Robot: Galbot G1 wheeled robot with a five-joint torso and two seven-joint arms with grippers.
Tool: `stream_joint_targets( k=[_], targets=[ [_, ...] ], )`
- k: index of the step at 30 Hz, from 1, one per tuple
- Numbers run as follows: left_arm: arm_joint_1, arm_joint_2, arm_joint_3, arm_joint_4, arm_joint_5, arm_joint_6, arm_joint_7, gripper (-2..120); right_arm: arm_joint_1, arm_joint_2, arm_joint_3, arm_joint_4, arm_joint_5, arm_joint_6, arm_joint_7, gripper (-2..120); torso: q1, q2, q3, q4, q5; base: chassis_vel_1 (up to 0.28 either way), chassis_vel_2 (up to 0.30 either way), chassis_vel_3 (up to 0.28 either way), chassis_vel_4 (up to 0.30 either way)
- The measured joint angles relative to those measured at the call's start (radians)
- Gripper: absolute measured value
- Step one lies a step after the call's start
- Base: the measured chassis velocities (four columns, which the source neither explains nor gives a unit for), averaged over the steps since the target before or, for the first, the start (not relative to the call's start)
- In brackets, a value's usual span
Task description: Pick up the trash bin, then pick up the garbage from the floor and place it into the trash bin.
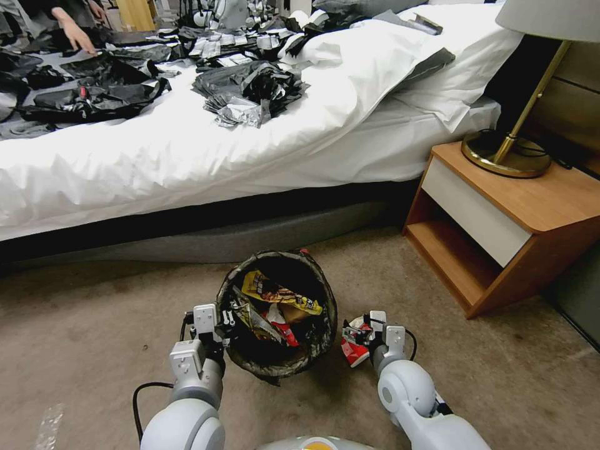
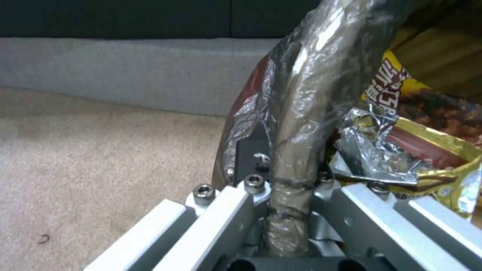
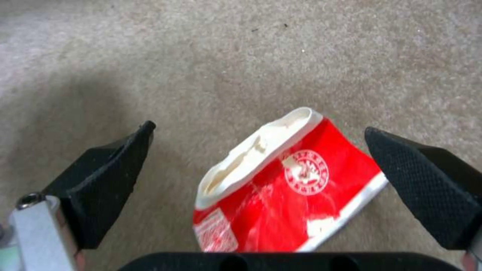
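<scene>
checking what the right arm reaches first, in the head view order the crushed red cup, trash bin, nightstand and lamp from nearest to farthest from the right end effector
1. Crushed red cup: on the carpet right at the open right end effector.
2. Trash bin: just to its left, held at the rim by the left end effector.
3. Nightstand: ahead, to the right.
4. Lamp: on the nightstand's top, farthest.

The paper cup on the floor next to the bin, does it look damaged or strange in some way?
Yes. The red-and-white paper cup is crushed flat and lies on its side on the carpet, beside the trash bin. The right gripper hangs over it, jaws open on either side.
</scene>
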State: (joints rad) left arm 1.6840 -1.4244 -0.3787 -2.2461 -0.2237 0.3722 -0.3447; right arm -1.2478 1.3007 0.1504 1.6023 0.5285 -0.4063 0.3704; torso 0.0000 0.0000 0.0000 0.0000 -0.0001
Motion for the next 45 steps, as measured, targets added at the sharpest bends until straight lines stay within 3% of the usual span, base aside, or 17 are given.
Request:
stream_joint_targets(
  k=[18,24,27,32,34,40,45],
  targets=[
    [-0.012,-0.003,0.0,0.023,-0.003,0.002,0.0,0,0.107,0.067,0.012,-0.275,-0.042,0.087,-0.057,99,0.0,0.0,0.0,0.0,0.0001,0.0,0.0,0.0,0.0],
    [-0.011,-0.003,0.0,0.023,-0.003,0.002,0.0,0,0.111,0.078,0.016,-0.323,-0.061,0.133,-0.087,82,0.0,0.0,0.0,0.0,0.0,0.0,0.0,0.0,0.0],
    [-0.008,-0.003,-0.001,0.023,-0.003,0.002,-0.001,0,0.109,0.083,0.016,-0.326,-0.07,0.145,-0.092,64,0.0,0.0,0.0,0.0001,0.0,0.0,0.0,0.0,0.0],
    [-0.008,-0.006,0.001,0.02,-0.001,0.002,-0.001,0,0.103,0.084,0.015,-0.312,-0.08,0.148,-0.091,51,0.0,0.0,0.0,0.0,0.0,0.0,0.0,0.0,0.0],
    [-0.008,-0.006,0.001,0.017,-0.001,0.002,-0.001,0,0.101,0.084,0.014,-0.307,-0.084,0.15,-0.09,39,0.0,0.0,0.0,0.0,0.0001,0.0,0.0,0.0,0.0],
    [-0.005,-0.006,0.001,0.012,-0.001,0.002,-0.001,0,0.097,0.082,0.015,-0.306,-0.097,0.163,-0.089,22,0.0,0.0,0.0,0.0,0.0001,0.0,0.0,0.0,0.0],
    [-0.004,-0.004,0.001,0.007,-0.001,0.001,-0.001,0,0.094,0.082,0.018,-0.305,-0.118,0.181,-0.088,2,0.0,0.0,0.0,0.0,0.0001,0.0,0.0,0.0,0.0]
  ],
)
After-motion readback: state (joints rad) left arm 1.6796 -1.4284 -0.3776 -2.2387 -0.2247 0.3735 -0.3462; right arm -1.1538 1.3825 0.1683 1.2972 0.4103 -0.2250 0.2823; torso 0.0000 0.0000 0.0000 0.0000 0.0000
